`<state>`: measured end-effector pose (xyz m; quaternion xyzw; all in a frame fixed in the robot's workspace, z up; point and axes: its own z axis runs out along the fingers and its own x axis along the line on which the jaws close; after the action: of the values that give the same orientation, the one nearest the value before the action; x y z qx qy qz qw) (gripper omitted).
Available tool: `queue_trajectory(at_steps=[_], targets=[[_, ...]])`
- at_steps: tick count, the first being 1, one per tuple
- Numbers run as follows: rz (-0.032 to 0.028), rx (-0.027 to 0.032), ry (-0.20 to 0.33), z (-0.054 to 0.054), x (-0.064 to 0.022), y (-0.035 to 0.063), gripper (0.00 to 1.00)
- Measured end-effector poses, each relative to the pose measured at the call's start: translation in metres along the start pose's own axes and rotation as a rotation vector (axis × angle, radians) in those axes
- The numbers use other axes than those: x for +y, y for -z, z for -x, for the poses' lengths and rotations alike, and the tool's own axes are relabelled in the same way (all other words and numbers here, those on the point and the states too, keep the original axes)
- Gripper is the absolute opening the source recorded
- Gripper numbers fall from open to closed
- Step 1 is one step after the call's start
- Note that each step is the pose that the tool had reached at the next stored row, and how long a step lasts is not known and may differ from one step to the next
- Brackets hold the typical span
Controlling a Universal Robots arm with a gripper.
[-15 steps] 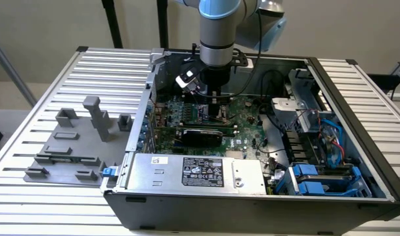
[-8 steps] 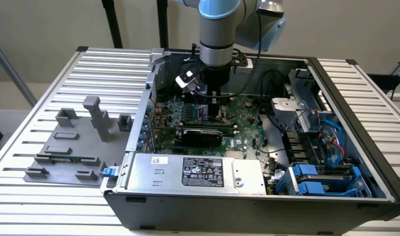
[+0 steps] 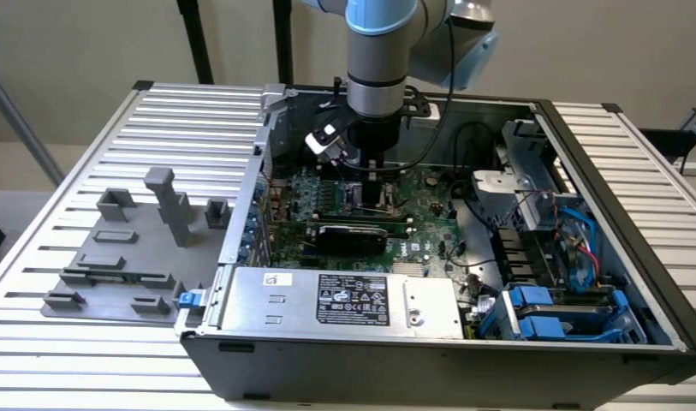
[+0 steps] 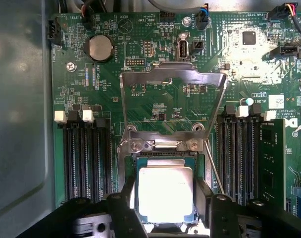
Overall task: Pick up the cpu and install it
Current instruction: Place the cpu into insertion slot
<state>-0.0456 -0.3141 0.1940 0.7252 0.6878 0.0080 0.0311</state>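
- In the wrist view the cpu (image 4: 165,196) lies in the middle of the pincer (image 4: 166,184), with the pincer's black parts close along two opposite edges of it.
- I cannot tell whether the pincer grips the cpu or has let it go; the contact at the edges is not clear.
- The cpu sits flat in the socket on the green motherboard (image 4: 155,106), between two banks of black memory slots (image 4: 86,158).
- In the exterior view the pincer (image 3: 371,193) stands straight down over the motherboard, in the upper middle of the frame, inside the open computer case (image 3: 621,257).
- The cpu is square, so it has no long axis. Its bright metal top faces the wrist camera, and its edges run parallel to the memory slots and to the socket.
- The metal load plate (image 4: 173,79) of the socket is swung open and lies back over the board beyond the cpu.
- A round coin battery (image 4: 100,48) sits on the board, well apart from the cpu.
- The motherboard carries small white print, but I cannot read it with confidence.
- In the lower middle of the exterior view, the silver power supply (image 3: 428,312) has a black label (image 3: 353,300) with white text, too small to read.
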Motion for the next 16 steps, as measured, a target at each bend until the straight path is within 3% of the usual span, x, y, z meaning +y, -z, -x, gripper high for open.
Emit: queue_trajectory(at_steps=[2,3,16], targets=[[-0.0003,-0.0009,0.0,0.0,0.0,0.0002,0.62],[-0.0003,-0.0011,0.0,0.0,0.0,0.0002,0.69],[-0.0003,-0.001,0.0,-0.0001,0.0002,0.0043,0.69]])
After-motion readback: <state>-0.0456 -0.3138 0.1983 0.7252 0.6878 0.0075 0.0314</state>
